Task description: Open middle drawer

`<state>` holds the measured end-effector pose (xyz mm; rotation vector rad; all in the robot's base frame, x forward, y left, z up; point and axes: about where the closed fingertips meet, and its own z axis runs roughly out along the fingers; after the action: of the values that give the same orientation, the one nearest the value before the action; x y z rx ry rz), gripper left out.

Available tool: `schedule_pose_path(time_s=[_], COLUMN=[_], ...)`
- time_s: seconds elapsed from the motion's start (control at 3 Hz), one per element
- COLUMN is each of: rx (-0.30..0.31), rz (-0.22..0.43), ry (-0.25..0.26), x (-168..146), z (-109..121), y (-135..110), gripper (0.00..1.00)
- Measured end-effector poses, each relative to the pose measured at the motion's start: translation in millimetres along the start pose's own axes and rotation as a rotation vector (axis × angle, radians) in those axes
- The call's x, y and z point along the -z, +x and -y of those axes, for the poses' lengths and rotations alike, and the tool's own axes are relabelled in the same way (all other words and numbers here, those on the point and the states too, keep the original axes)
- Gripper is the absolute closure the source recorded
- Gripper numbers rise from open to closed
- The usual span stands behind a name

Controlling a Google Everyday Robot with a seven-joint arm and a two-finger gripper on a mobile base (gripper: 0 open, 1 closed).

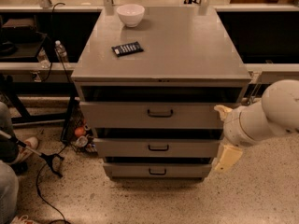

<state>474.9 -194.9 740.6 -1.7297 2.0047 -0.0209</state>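
Note:
The grey metal cabinet has three drawer fronts. The middle drawer, mid-sized with a small dark bar handle, is closed. The taller top drawer and the shortest bottom drawer are closed too. My gripper hangs at the cabinet's right front corner, level with the gap between the top and middle drawers. Its two cream fingers stand apart and hold nothing. It is to the right of the handle and does not touch it.
A white bowl and a dark remote-like object lie on the cabinet top. A person's legs and shoe and cables are on the floor at the left. A water bottle stands on a left shelf. A counter runs behind.

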Motion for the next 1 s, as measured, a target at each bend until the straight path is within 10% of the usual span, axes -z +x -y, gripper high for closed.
schedule_pose_path(time_s=[1.0], rx=[0.042], rz=[0.023], ry=[-0.114], x=[-159], z=[-46], y=[106], gripper=[0.0])
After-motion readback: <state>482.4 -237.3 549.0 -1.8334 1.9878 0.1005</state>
